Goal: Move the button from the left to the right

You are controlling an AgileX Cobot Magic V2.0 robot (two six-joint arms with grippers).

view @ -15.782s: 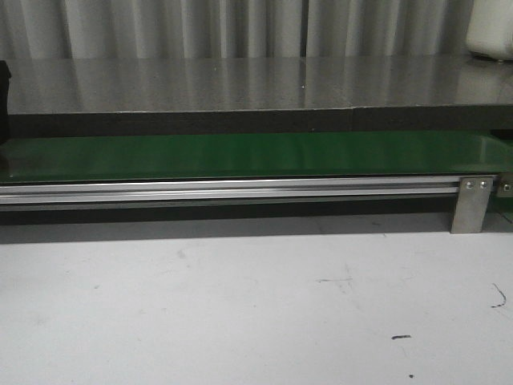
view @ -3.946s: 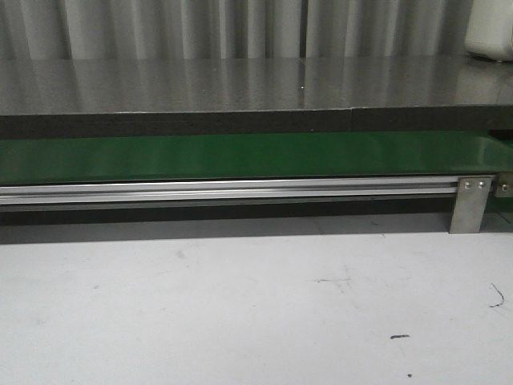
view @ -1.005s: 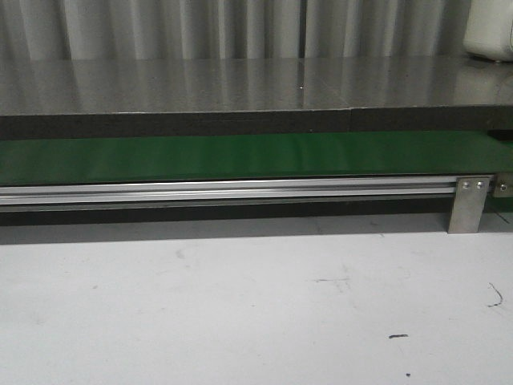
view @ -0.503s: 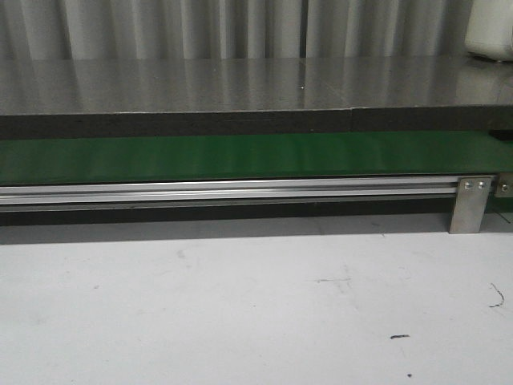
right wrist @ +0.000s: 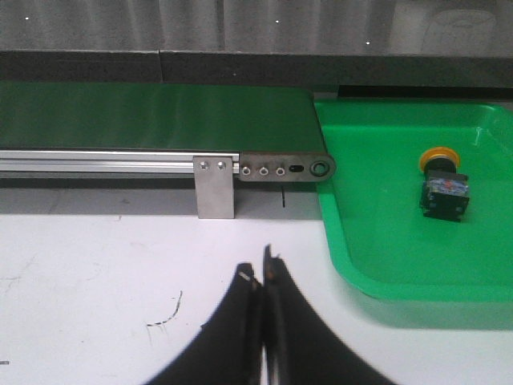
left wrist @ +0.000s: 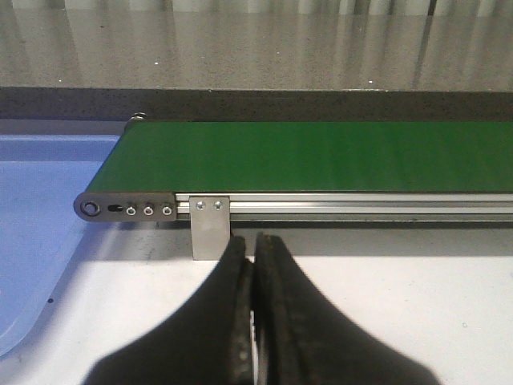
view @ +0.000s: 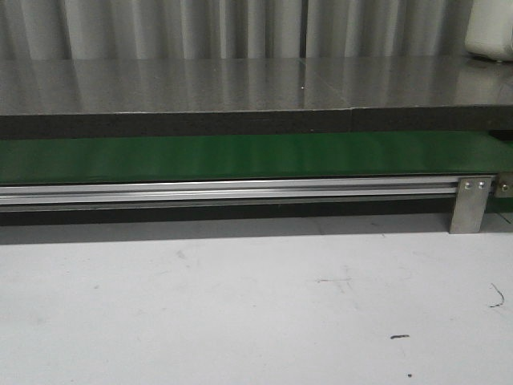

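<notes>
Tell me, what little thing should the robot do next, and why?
Probably nothing more than keep both arms parked. The button already lies in the green tray past the right end of the green belt, and the belt looks bare. The left gripper and right gripper are both shut on nothing, over the white table.
</notes>
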